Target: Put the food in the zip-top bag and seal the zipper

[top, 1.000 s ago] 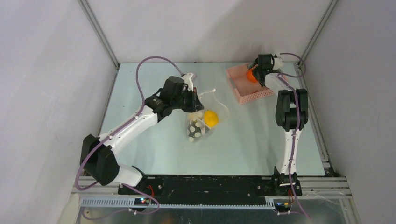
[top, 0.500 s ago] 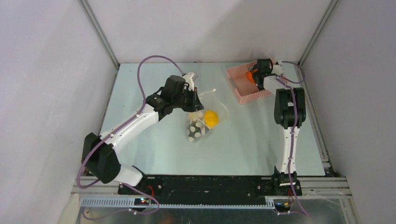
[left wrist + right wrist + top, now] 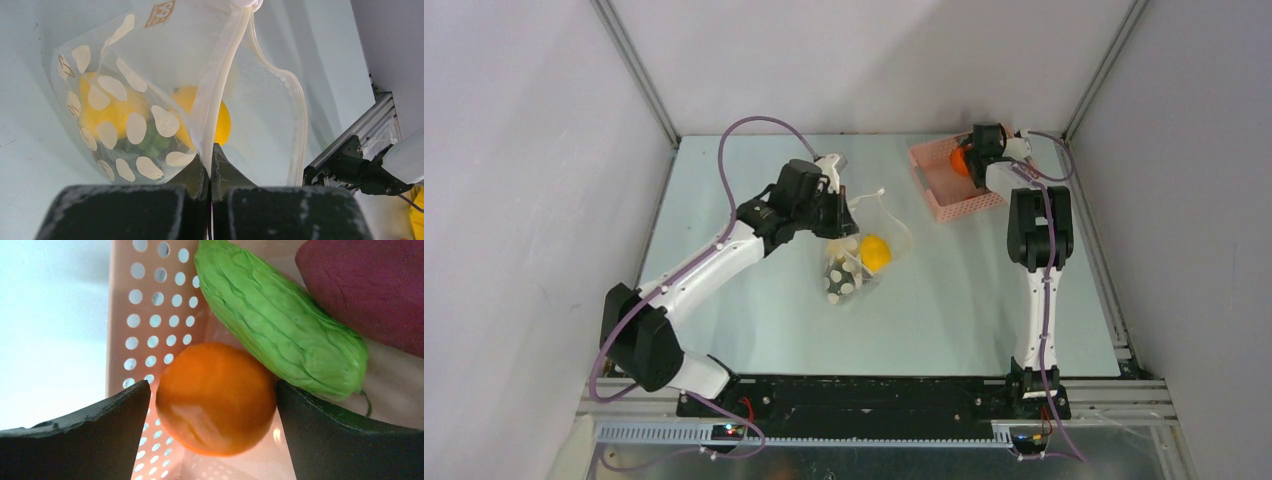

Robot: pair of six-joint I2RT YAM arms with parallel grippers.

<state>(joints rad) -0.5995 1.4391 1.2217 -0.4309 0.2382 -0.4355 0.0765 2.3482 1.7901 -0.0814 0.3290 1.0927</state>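
Note:
The zip-top bag point(image 3: 852, 268), clear with white dots, hangs from my left gripper point(image 3: 842, 215). In the left wrist view that gripper point(image 3: 210, 150) is shut on the pale zipper point(image 3: 220, 85) strip at the bag's mouth. Yellow food point(image 3: 220, 122) and a green piece point(image 3: 150, 142) lie inside the bag. My right gripper point(image 3: 967, 160) reaches into the pink basket point(image 3: 949, 200). Its open jaws point(image 3: 212, 385) stand on either side of an orange fruit point(image 3: 217, 397). A wrinkled green vegetable point(image 3: 280, 325) and a dark red piece point(image 3: 370, 285) lie just beyond it.
The pink basket point(image 3: 145, 315) sits at the table's far right corner, close to the right wall. Grey walls close in the table on the left, back and right. A metal rail point(image 3: 350, 145) runs along the table's edge.
The right arm has swung slightly, settling its gripper lower over the orange fruit in the basket. The left arm and the bag have barely moved.

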